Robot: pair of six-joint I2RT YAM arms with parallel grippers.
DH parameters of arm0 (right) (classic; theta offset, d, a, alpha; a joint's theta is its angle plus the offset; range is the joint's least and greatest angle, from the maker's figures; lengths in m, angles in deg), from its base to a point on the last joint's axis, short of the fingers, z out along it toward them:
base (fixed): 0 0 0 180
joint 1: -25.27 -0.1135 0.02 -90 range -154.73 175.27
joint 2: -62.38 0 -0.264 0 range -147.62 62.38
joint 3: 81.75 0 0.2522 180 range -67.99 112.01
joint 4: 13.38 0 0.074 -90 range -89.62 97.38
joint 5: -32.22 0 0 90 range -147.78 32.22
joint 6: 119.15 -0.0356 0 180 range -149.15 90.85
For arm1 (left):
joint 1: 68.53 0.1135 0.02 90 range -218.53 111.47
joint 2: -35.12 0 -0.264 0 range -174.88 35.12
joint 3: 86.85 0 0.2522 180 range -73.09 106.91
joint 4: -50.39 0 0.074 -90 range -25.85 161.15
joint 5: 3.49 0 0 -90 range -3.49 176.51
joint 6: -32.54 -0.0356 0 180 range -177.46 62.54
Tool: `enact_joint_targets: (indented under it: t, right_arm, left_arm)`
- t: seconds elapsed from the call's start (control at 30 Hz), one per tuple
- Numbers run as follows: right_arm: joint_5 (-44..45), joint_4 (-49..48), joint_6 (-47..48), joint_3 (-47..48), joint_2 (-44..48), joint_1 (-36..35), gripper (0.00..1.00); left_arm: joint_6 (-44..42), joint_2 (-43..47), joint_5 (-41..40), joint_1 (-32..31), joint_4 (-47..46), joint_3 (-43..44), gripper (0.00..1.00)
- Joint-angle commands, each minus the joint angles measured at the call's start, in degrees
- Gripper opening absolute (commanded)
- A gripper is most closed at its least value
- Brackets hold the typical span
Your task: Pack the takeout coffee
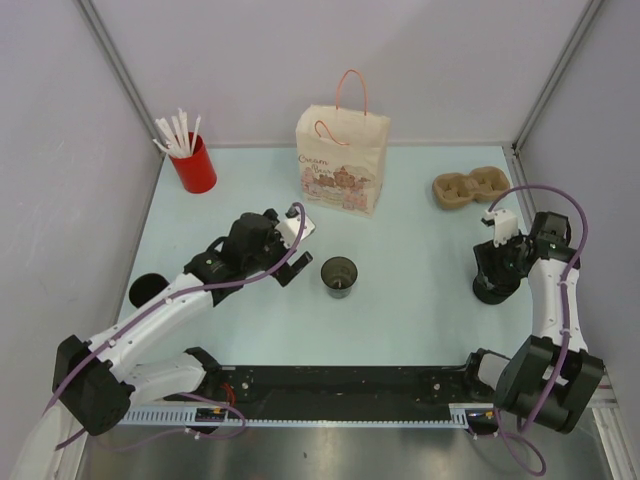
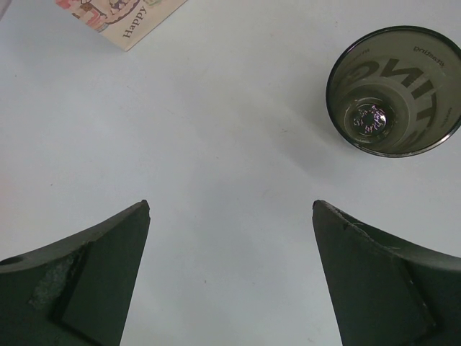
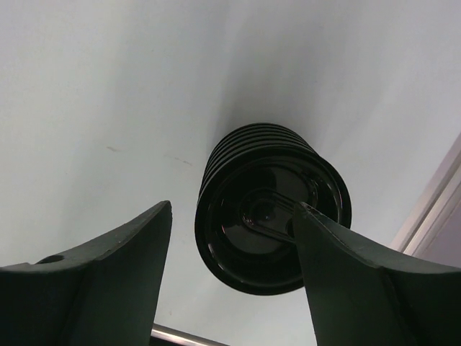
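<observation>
Black fingers frame both of my wrist views. On my left, the left gripper [image 2: 230, 207] hangs spread wide with nothing between its jaws, only bare pale-blue table [image 1: 420, 310] beneath it. On my right, near the table's right edge, the right gripper [image 3: 234, 207] points down at a squat black ribbed round piece [image 3: 245, 155]. Its jaws straddle that piece without clamping it: one finger overlaps the rim, while I see a gap between the other finger and the ribbed side. A little farther in, near the middle of the table, the takeout coffee [image 1: 338, 275] stands upright and uncovered, a smoky-grey cup with lettering on its wall, just beyond the left gripper's tips and apart from them. Farther back stands the paper bag [image 1: 342, 160], upright, one pink handle raised and the other drooping over its front. At the far left is a red cup [image 1: 195, 168] of white straws, and at the far right a brown cardboard cup carrier [image 1: 470, 188].
</observation>
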Motion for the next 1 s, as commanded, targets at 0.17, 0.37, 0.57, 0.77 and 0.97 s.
enact_joint_targets:
  t: [0.17,0.37,0.57,0.77,0.97]
  right_arm:
    - [-2.01,-4.69,-1.98,-1.83,-2.92,0.24,0.6]
    - [-1.84,-5.48,-2.42,-2.45,-2.84,-0.03,0.43]
    - [-1.05,-5.65,-2.95,-2.45,-1.87,-0.64,0.28]
    - [-0.08,-5.83,-3.3,-2.45,0.59,-1.26,0.22]
    - [1.32,-5.74,-3.91,-2.36,5.07,-2.75,0.16]
  left_arm:
    - [1.16,-0.07,0.98,0.83,-2.36,-0.48,1.0]
    - [1.16,-0.08,0.89,1.0,-2.53,-0.66,1.0]
    - [1.16,0.01,0.89,1.27,-2.62,-0.74,0.99]
    - [1.16,-0.07,0.98,1.27,-2.71,-0.83,0.99]
    - [0.99,-0.16,0.98,1.44,-2.8,-0.92,0.99]
